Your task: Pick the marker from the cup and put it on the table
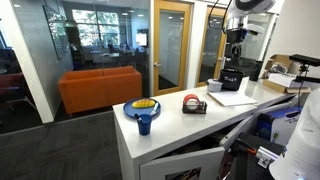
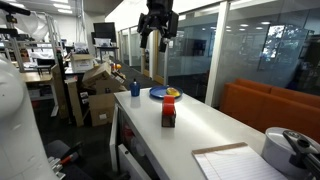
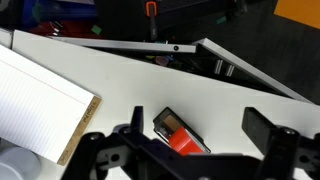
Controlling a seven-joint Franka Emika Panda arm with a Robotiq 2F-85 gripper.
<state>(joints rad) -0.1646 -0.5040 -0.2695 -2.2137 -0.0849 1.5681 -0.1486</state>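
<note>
Well, in an exterior view the blue cup (image 1: 145, 122) stands near the end of the white tabletop (image 1: 175, 120), just beside a blue plate with a yellow object on it; the marker is too small for me to pick out. In an exterior view my jaws hang high above the red-and-black tape dispenser (image 2: 169, 108), well apart from the cup. In the wrist view my jaws are spread wide and empty, with the dispenser below between them and a notepad (image 3: 40, 100) off to one side.
</note>
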